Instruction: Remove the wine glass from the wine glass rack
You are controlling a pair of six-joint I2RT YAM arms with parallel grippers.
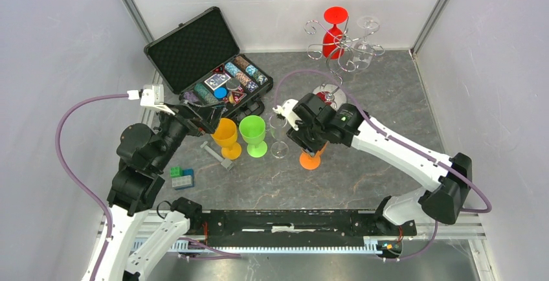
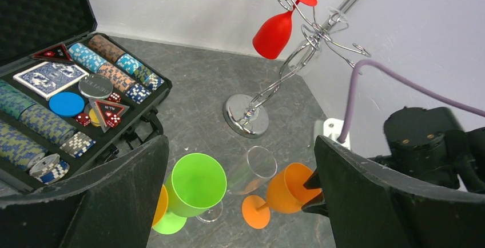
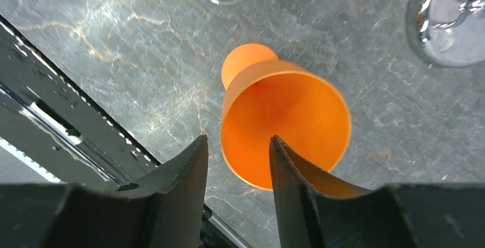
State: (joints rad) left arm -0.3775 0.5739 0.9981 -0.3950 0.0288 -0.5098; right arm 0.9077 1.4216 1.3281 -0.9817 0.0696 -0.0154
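Note:
The wine glass rack (image 1: 343, 67) stands at the back, its chrome base (image 2: 247, 116) also showing at the right wrist view's top right corner (image 3: 452, 25). A red wine glass (image 1: 333, 35) (image 2: 273, 34) and a clear one (image 1: 368, 35) hang upside down from its arms. An orange wine glass (image 1: 311, 159) (image 3: 286, 116) stands upright on the table. My right gripper (image 1: 311, 142) (image 3: 235, 139) is open over it. One finger is inside the bowl, the other outside, with the near rim between them. My left gripper (image 1: 204, 122) (image 2: 240, 139) is wide open and holds nothing.
A green glass (image 1: 252, 132) (image 2: 197, 182), a second orange glass (image 1: 226, 135) and a clear glass (image 1: 280, 142) (image 2: 260, 165) stand together left of the orange one. An open poker chip case (image 1: 194, 48) sits at the back left. Toy bricks (image 1: 182, 177) lie near the left arm.

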